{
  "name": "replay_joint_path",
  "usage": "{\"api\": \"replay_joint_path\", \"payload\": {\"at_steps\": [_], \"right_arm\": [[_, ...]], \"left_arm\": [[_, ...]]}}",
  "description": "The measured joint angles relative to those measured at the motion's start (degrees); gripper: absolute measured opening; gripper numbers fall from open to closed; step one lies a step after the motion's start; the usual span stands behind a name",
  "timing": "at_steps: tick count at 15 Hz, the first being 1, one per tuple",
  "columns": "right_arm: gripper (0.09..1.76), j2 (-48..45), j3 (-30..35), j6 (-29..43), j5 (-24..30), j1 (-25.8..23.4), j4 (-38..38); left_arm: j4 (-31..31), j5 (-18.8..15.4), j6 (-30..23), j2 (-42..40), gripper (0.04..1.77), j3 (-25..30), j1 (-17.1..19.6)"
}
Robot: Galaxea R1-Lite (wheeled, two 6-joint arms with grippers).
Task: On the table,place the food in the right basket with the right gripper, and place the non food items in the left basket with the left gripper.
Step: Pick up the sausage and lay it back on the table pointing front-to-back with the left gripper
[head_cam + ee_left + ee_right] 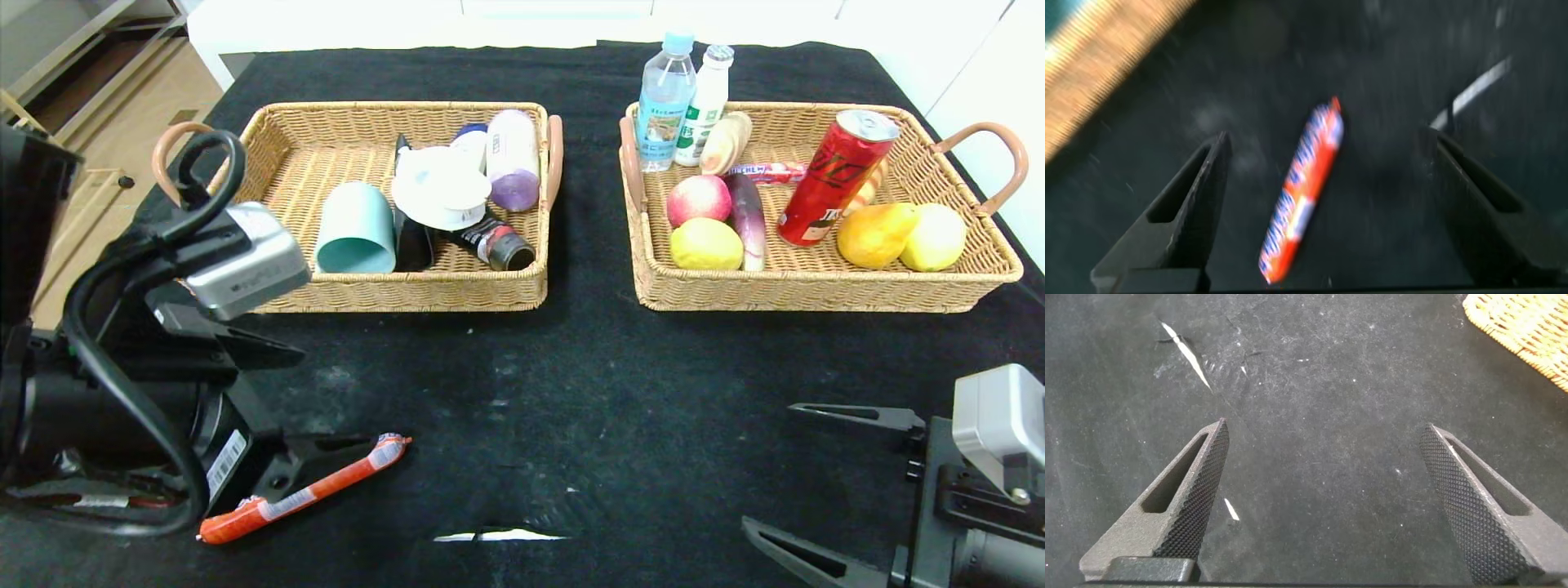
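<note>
Sorting nearly done: both baskets partly filled, left basket point(277, 139) with non-food, right basket point(963, 282) with food. One sausage point(306, 491) remains near the table's front left corner. Left gripper point(1323, 212) hangs over it, jaws wide; that's food, though. Right gripper point(1327, 502) idles front right, jaws wide. Labels unreadable.

Both end effectors point(1327, 204) point(1327, 498) agape, low.

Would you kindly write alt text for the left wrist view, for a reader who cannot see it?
A red-orange wrapped sausage stick lies on the black tablecloth, between the two spread fingers of the open left tool, touching neither. A strip of wicker basket crosses one corner.
</note>
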Motion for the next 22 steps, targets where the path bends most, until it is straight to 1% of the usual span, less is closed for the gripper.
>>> {"api": "replay_joint_path", "payload": {"at_steps": [2, 4, 5, 7, 10, 14, 20, 22], "right_arm": [[1.71, 0.1, 0.1, 0.0, 0.0, 0.0, 0.0], [1.71, 0.1, 0.1, 0.0, 0.0, 0.1, 0.0], [1.71, 0.1, 0.1, 0.0, 0.1, 0.1, 0.0], [1.71, 0.1, 0.2, 0.0, 0.0, 0.1, 0.0], [1.71, 0.2, 0.2, 0.0, 0.0, 0.1, 0.0], [1.71, 0.3, 0.2, 0.0, 0.0, 0.1, 0.0], [1.71, 0.8, 0.1, 0.0, 0.0, 0.0, 0.0], [1.71, 0.9, 0.1, 0.0, 0.0, 0.0, 0.0]], "left_arm": [[0.1, 1.4, 0.9, -0.9, 1.65, 4.0, 0.0], [0.0, 4.5, 1.3, -0.8, 1.66, 6.9, 0.0], [-0.5, 5.2, 1.4, -0.6, 1.67, 8.5, 0.1], [-1.8, 5.6, 1.2, -0.2, 1.68, 11.4, 0.1], [-6.6, 5.8, 1.2, 0.8, 1.69, 15.5, 0.6], [-11.9, 5.8, 1.2, 3.3, 1.7, 17.4, 3.2], [-12.8, 5.8, 1.2, 5.7, 1.7, 18.3, 4.4], [-12.8, 5.8, 1.2, 6.1, 1.41, 18.4, 4.8]]}}
